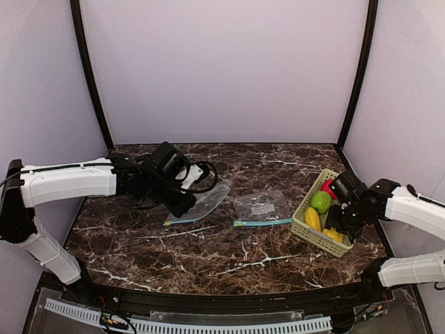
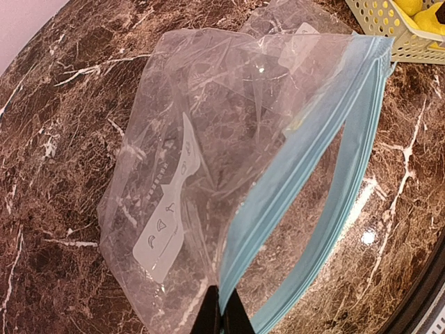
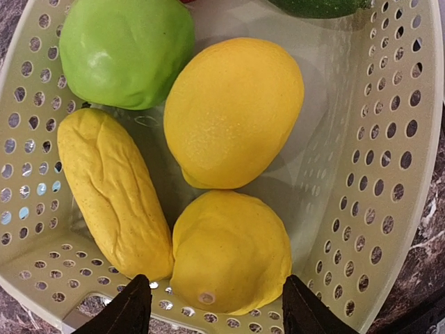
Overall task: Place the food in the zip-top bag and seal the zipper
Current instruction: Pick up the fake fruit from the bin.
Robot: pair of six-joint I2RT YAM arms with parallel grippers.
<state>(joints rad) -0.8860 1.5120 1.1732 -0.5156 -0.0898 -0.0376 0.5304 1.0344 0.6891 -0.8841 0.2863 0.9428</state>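
1. Step in hand, as judged: picking the first piece. All the food is sitting in the pale green basket (image 1: 306, 226) at the right of the top view.
2. The right claw (image 3: 219, 306) is hovering inside the basket, fingers spread astride the lower lemon (image 3: 229, 254), with no contact visible.
3. The basket is also holding an upper lemon (image 3: 233, 111), a ridged yellow piece (image 3: 115, 191), a light green ball (image 3: 125, 49) and a dark green piece (image 3: 320, 5).
4. The left claw (image 2: 221, 309) is pinching the blue zipper edge of the zip-top bag (image 2: 208, 139), left of centre, holding its mouth gaping and its inside empty.
5. A second bag (image 1: 263, 209) is lying flat on the counter (image 1: 208, 250) at centre.
6. The next move is calling for gripping the lemon, clearing the basket wall, and travelling left to the open mouth.
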